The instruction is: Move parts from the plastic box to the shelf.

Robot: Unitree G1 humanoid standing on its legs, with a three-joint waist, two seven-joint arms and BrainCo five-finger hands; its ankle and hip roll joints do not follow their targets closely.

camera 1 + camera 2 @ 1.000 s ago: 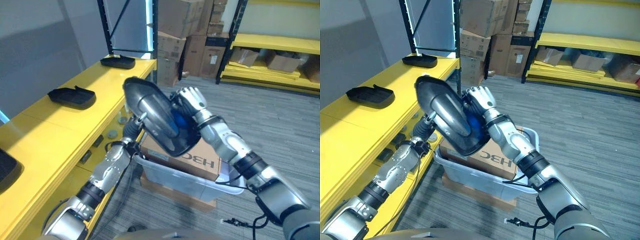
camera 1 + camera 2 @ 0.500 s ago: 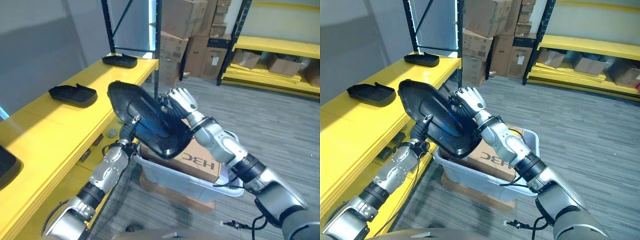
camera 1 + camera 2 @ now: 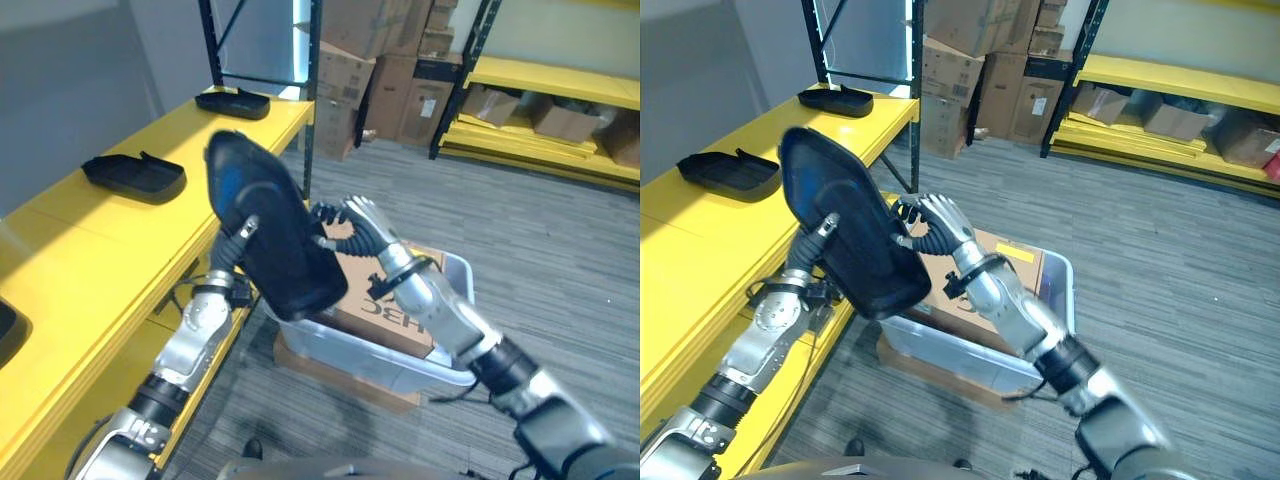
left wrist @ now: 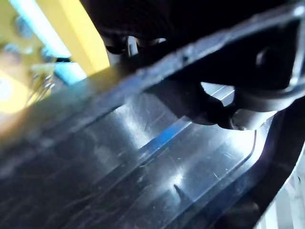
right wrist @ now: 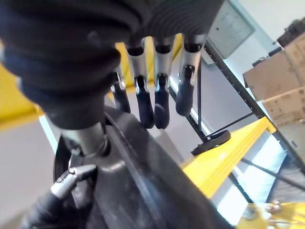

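A large black moulded plastic part (image 3: 268,228), long and rounded with a glossy ribbed inner face, is held in the air between the two hands, tilted on edge above the near corner of the clear plastic box (image 3: 452,282) and just beside the front edge of the yellow shelf (image 3: 90,250). The left hand (image 3: 245,228) is seen against the part's broad face, coming up from the lower left; in the left wrist view a finger or thumb is seen hooked over the part's rim, and the remaining fingers are clenched on it. The right hand (image 3: 926,221) is placed at the part's far edge, its dark-tipped fingers (image 5: 156,105) bent over the rim and its thumb set against the near side, but the hand is opening and letting go of the part.

The clear plastic box is set on the grey carpeted floor (image 3: 560,250) on top of a flat brown cardboard piece (image 3: 340,362), and a brown cardboard carton (image 3: 985,275) is lying inside it.

Farther along the yellow shelf, a second black moulded part (image 3: 135,173) is lying flat, and a third black part (image 3: 231,102) is lying at the far end, near a black upright post (image 3: 209,40). Beyond them, stacked brown cardboard boxes (image 3: 355,70) are standing against the wall, and another yellow rack (image 3: 545,80) with boxes is seen behind.
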